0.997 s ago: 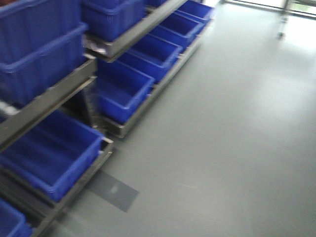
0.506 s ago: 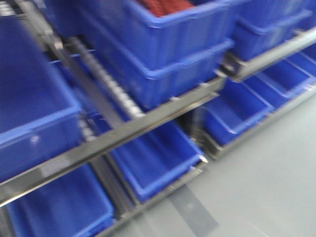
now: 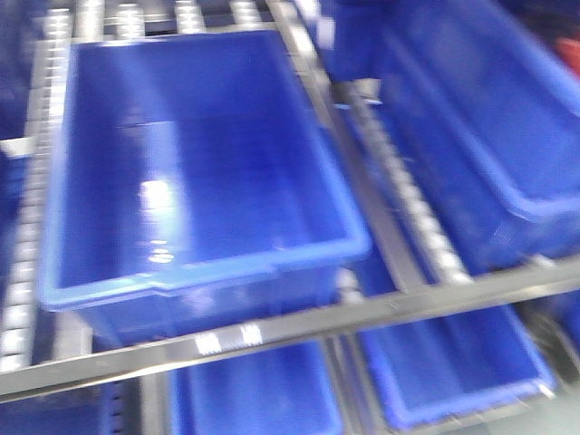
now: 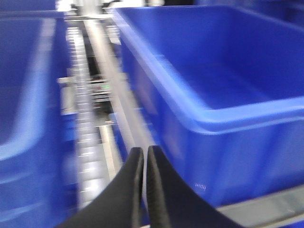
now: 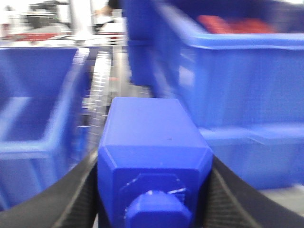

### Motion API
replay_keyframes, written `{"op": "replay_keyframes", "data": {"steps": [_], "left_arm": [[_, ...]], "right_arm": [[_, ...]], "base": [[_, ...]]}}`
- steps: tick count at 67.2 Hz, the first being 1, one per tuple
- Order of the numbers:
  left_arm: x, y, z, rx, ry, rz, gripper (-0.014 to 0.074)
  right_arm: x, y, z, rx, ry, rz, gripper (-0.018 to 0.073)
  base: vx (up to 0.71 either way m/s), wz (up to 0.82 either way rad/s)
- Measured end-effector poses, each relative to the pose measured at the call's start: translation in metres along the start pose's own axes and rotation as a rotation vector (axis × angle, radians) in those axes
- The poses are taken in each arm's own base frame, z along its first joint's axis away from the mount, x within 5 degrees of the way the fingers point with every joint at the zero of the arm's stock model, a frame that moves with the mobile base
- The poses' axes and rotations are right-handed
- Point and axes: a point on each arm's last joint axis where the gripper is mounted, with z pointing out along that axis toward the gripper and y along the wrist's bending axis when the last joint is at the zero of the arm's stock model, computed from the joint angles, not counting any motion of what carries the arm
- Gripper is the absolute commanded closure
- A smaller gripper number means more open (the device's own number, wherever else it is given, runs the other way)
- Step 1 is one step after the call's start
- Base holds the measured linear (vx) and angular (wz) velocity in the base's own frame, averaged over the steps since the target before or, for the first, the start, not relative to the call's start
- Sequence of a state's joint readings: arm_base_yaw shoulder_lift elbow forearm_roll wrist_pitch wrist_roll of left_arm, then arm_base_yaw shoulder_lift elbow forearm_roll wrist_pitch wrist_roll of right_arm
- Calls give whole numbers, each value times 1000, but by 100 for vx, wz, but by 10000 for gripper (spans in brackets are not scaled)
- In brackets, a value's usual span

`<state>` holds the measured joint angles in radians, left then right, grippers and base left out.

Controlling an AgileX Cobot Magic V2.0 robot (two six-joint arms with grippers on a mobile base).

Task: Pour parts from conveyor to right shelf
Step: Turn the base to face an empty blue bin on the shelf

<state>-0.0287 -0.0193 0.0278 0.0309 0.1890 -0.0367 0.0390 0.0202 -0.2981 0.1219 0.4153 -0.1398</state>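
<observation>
front view (badly smeared): the shelf (image 3: 381,313) is seen from above, with an empty crate (image 3: 254,263) resting on its rollers (image 3: 426,240) behind the steel front bar. neither arm is shown here, nor the block, and no conveyor is in sight.

left wrist view: the left gripper (image 4: 144,156) is pinched together on nothing, tips touching. it is held low before a roller lane (image 4: 83,128), just beside a big crate (image 4: 228,114).

right wrist view: the block (image 5: 152,137) is clamped between the fingers (image 5: 78,199) of the right gripper (image 5: 152,166), stud end toward the camera, long axis running straight ahead to the shelf. a left crate (image 5: 38,142) (seemingly bare inside) lies ahead on one side, and a right crate (image 5: 247,42) holding red pieces (image 5: 228,23) on the other. the block is aimed at the gap between them. the right arm, reached out roughly level, is judged the one to make the drop, so a swing over one crate mouth is called for first.
</observation>
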Motion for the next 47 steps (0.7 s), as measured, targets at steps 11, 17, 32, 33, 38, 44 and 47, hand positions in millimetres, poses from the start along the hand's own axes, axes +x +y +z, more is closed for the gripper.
{"op": "replay_keyframes", "data": {"steps": [11,17,32,33,38,44,47], "left_arm": [[0,0,0,0,0,0,603],[0,0,0,0,0,0,603],[0,0,0,0,0,0,603],[0,0,0,0,0,0,603],[0,0,0,0,0,0,603],[0,0,0,0,0,0,603],[0,0,0,0,0,0,603]], "right_arm": [[0,0,0,0,0,0,564],[0,0,0,0,0,0,564],[0,0,0,0,0,0,564],[0,0,0,0,0,0,564],[0,0,0,0,0,0,564],[0,0,0,0,0,0,564],[0,0,0,0,0,0,564]], "base": [[15,49],[14,35],[14,17],[14,6],[14,5],[13,3],[13,1]]}}
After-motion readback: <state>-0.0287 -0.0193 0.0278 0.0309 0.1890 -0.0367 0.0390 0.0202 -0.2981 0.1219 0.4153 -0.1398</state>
